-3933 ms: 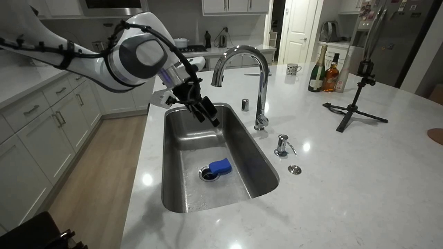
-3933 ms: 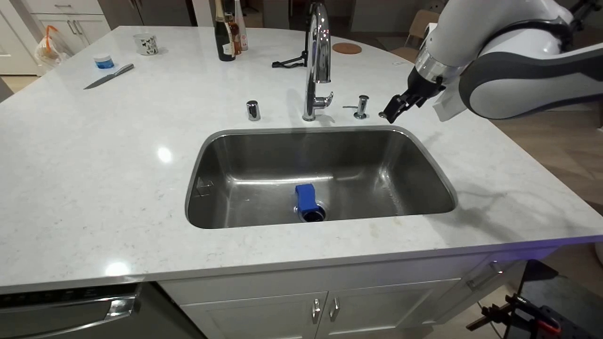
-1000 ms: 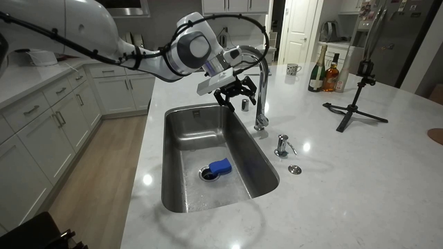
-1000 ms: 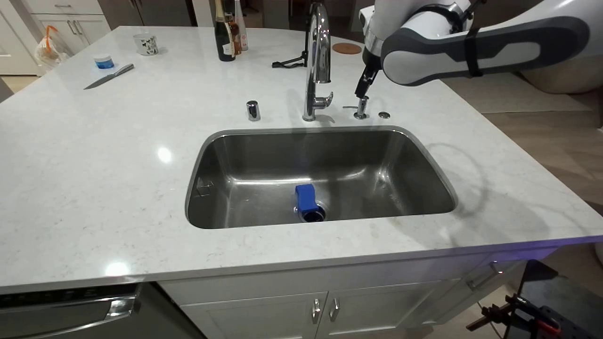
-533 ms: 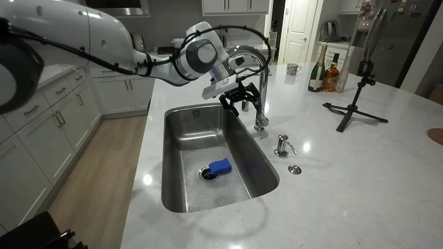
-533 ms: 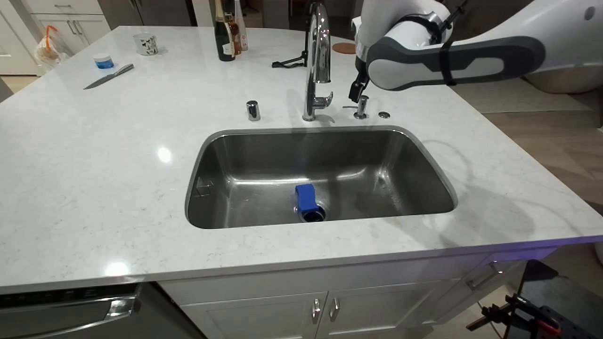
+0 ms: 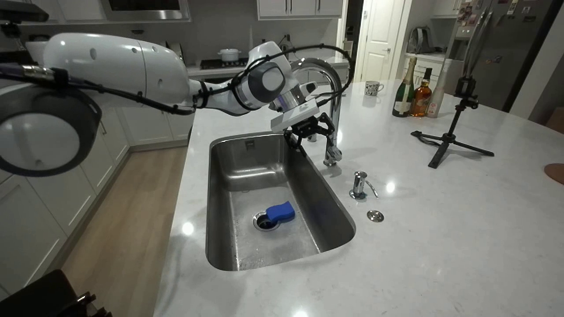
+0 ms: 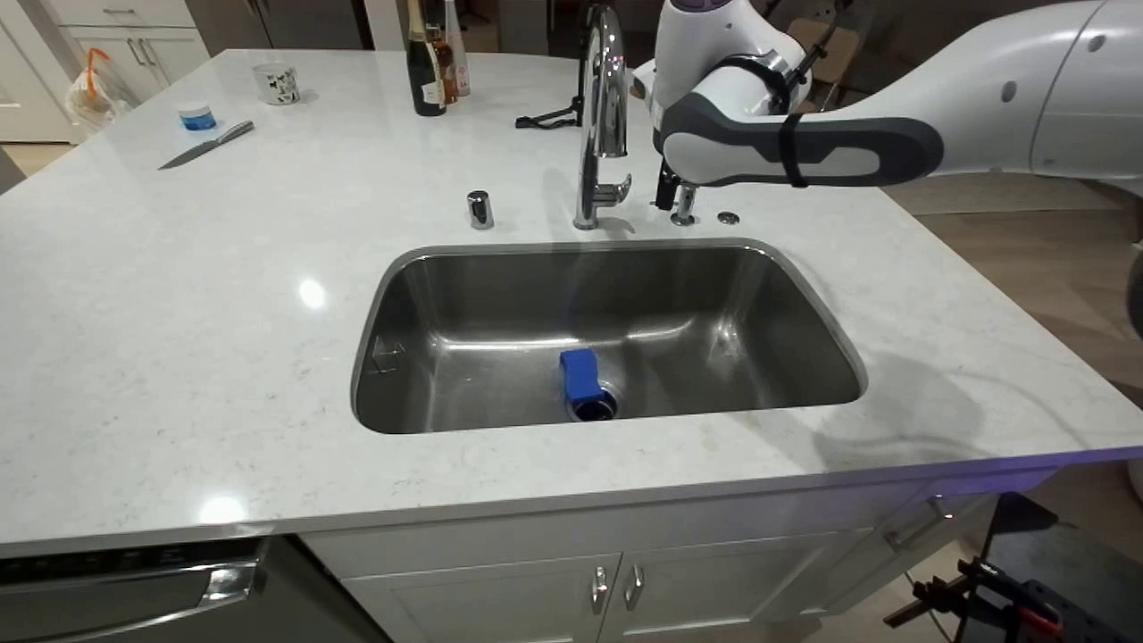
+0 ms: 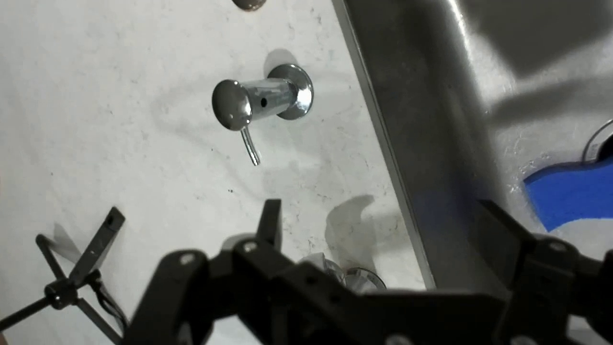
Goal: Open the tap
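The tap is a tall chrome gooseneck behind the sink, in both exterior views. Its slim lever sticks out from the base on the soap dispenser side. In the wrist view only part of the tap's base shows, behind the gripper's body. My gripper is open and empty, pointing down, near the tap's column and above the lever's height. In an exterior view its visible fingertip is between the lever and the dispenser. In the wrist view the fingers are wide apart, one over the counter, one over the sink.
A chrome soap dispenser stands close beside the gripper. A round chrome cap and a short chrome fitting are on the counter. The sink holds a blue sponge. A black tripod and bottles stand further back.
The arm has swung from over the sink's far end toward the tap and turned its wrist, so both open fingers show. In the last second it has moved lower and closer to the lever.
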Robot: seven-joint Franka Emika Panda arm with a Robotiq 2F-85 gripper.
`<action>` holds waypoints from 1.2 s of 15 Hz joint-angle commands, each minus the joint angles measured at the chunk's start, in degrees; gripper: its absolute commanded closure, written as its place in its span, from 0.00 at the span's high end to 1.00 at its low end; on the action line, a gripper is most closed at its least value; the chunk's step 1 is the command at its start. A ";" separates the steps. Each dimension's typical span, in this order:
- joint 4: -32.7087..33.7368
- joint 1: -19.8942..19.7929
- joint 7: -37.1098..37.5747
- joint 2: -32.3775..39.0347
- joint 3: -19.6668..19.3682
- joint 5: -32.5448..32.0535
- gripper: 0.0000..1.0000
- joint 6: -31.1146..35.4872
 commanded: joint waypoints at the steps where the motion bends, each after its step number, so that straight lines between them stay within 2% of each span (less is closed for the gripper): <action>1: 7.88 -1.30 -11.85 3.56 0.89 0.14 1.00 -3.41; 4: 11.20 -1.47 -17.21 5.09 0.00 0.31 1.00 -3.55; 5: 6.18 -1.38 -13.75 2.82 0.21 0.00 1.00 -1.18; 10: 8.22 -1.55 -15.33 3.87 0.19 0.00 1.00 -1.59; 14: 14.20 0.06 -8.82 8.55 -2.39 0.10 1.00 -4.65; 18: 17.73 0.38 -6.27 12.25 -2.82 -0.16 1.00 -2.34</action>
